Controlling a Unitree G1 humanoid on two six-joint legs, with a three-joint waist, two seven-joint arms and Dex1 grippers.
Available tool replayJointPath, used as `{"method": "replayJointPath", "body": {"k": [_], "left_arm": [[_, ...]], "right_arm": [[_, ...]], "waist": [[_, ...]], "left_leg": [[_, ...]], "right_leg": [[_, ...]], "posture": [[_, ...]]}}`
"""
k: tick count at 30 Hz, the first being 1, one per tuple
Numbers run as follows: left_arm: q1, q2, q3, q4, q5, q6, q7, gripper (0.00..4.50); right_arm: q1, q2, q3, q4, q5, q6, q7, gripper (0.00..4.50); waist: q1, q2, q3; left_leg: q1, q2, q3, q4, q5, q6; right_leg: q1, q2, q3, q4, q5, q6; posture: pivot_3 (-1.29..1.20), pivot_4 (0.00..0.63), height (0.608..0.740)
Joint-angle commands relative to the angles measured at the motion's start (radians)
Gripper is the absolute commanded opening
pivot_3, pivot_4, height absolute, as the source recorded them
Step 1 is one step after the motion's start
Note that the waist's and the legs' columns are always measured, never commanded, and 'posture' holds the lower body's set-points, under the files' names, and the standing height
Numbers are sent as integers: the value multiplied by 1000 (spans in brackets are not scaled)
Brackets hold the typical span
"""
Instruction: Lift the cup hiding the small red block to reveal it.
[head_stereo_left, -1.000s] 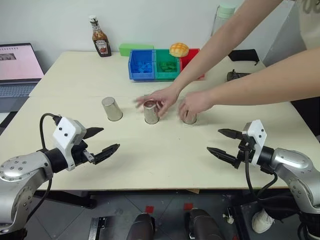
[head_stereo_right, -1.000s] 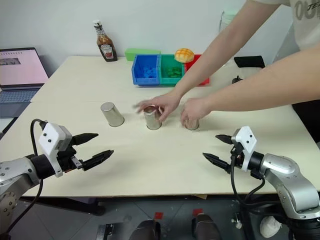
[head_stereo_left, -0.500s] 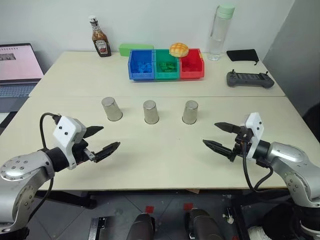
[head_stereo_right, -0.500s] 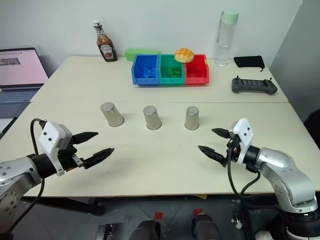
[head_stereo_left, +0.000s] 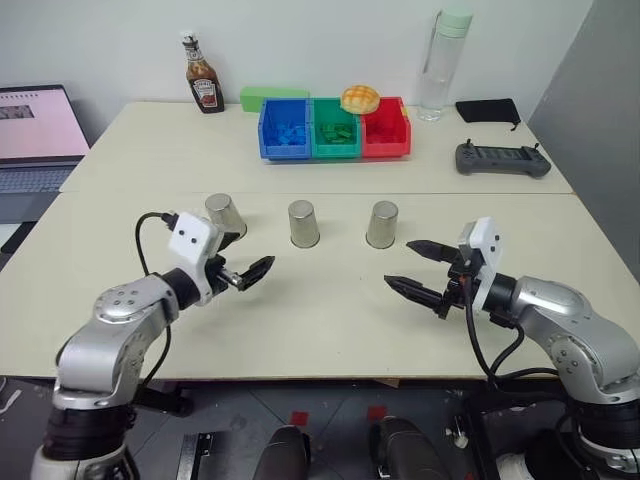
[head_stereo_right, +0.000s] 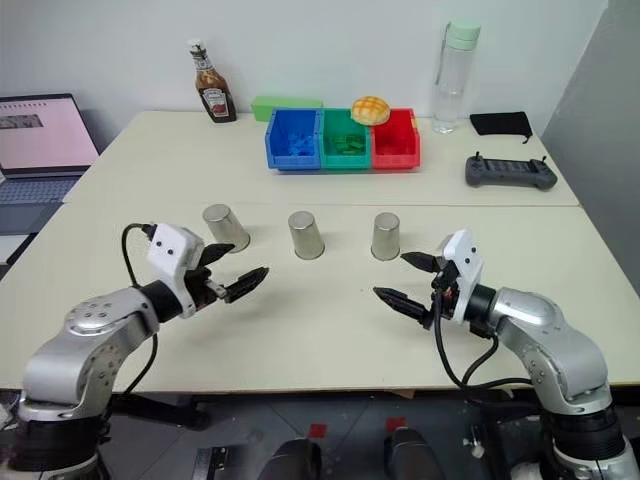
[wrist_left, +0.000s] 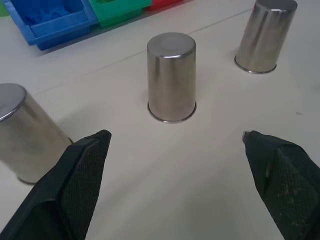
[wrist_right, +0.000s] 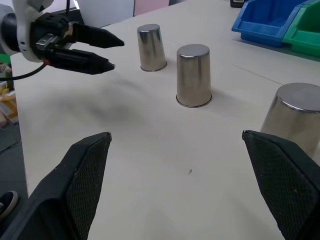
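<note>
Three identical silvery cups stand upside down in a row on the table: left cup (head_stereo_left: 225, 215), middle cup (head_stereo_left: 303, 223), right cup (head_stereo_left: 381, 224). The small red block is hidden. My left gripper (head_stereo_right: 249, 260) is open, just in front of the left cup and pointing toward the middle cup (wrist_left: 171, 77). My right gripper (head_stereo_left: 398, 263) is open too, in front of the right cup (wrist_right: 295, 115) and slightly to its right. Neither holds or touches anything.
At the back stand blue (head_stereo_left: 285, 128), green (head_stereo_left: 335, 128) and red (head_stereo_left: 385, 128) bins, with a ketchup bottle (head_stereo_left: 202, 75), a water bottle (head_stereo_left: 438, 65), a controller (head_stereo_left: 503, 158) and a black pouch (head_stereo_left: 487, 108). A laptop (head_stereo_left: 35, 130) is at the far left.
A person's arms, with hands on the middle and right cups, have gone from the table. My left gripper moved forward and right toward the cups. My right gripper shifted left.
</note>
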Motion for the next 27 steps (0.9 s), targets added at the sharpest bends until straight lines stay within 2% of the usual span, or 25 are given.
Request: {"method": "replayJointPath", "body": {"k": [1,8,13,27], "left_arm": [[-97,-36,-71,90,63,-59,5,4500],[-283,-130,-154,333,169,-102,52,4500],[-385,-197,-167,461,185,-123,40,4500],[-544,-270,-178,752,240,-204,14,4500]], "right_arm": [[-36,1,21,-87,26,28,-13,4462],[-62,9,15,-107,63,88,-42,4462],[-68,3,17,-115,69,98,-46,4462],[-64,2,24,-128,64,88,-45,4462]], "waist": [[0,0,0],[0,0,0],[0,0,0],[-2,0,0]], "left_leg": [[0,0,0,0,0,0],[0,0,0,1,0,0],[-1,-1,0,1,0,0],[-1,-1,0,1,0,0]], "right_leg": [[0,0,0,0,0,0],[0,0,-1,0,0,0],[0,0,-2,0,0,1],[0,0,-2,0,0,1]], "posture": [[0,150,740],[0,150,740],[0,150,740],[0,150,740]]}}
